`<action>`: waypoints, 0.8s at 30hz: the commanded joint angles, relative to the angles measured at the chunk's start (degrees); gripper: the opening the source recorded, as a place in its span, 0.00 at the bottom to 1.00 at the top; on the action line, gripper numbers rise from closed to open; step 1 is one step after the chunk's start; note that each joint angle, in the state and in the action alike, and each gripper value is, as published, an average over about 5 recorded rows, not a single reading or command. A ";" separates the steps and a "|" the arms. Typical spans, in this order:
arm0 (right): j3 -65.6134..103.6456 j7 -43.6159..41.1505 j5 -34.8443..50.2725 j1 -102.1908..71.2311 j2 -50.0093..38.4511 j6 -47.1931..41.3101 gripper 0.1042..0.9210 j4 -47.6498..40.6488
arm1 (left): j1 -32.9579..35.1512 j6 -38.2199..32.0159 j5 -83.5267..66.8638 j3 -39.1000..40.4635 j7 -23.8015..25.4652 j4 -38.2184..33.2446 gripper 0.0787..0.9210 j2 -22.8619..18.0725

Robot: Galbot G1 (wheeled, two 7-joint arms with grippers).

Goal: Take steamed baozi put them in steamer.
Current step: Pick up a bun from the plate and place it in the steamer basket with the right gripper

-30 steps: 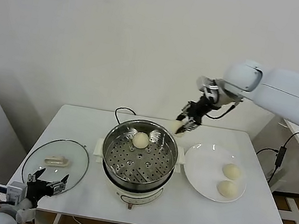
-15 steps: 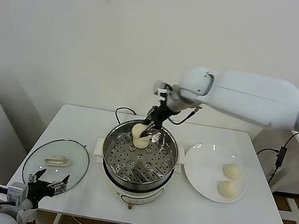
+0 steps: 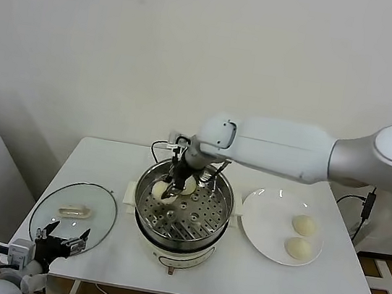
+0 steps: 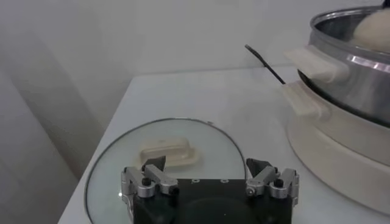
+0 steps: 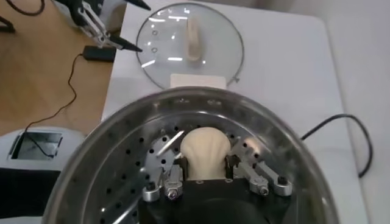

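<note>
My right gripper [image 3: 169, 189] reaches into the steamer [image 3: 222, 211] and is shut on a cream-white baozi [image 3: 159, 188], low over the left part of the perforated tray. In the right wrist view the baozi [image 5: 205, 150] sits between the fingers of the gripper [image 5: 205, 163], above the tray [image 5: 122, 164]. A second baozi [image 3: 189, 187] lies in the steamer just behind, partly hidden by the gripper. Two more baozi [image 3: 304, 224] [image 3: 297, 247] lie on the white plate [image 3: 265, 226] to the right. My left gripper [image 3: 60, 241] is open and empty at the table's front left.
The round glass lid [image 3: 74, 209] with a white handle lies flat left of the steamer, just ahead of the left gripper [image 4: 206, 165]. It also shows in the left wrist view [image 4: 167, 155]. A black cable [image 3: 158, 144] runs behind the steamer.
My right gripper has carried the baozi from behind the steamer's right rim across and down into the steamer's left side. The left arm has not moved.
</note>
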 commanded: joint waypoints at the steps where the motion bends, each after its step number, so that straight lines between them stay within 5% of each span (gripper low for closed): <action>1: 0.47 2.43 -1.09 -3.60 2.08 -1.26 0.36 -1.47 | 0.06 -0.06 -0.09 -0.20 0.01 0.00 0.88 0.04; 8: 1.25 3.20 -0.92 -3.83 2.09 -1.28 0.39 -1.83 | 0.23 -0.12 -0.20 -0.45 0.00 -0.06 0.88 0.10; 19: -0.87 -6.20 -2.51 7.29 -4.80 0.53 0.80 2.01 | 0.55 -0.02 -0.20 -0.65 -0.07 -0.49 0.88 0.05; 24: -4.14 -13.26 -6.49 14.20 -13.51 3.13 0.87 4.52 | 0.73 0.04 -0.25 -1.06 -0.08 -0.87 0.88 0.15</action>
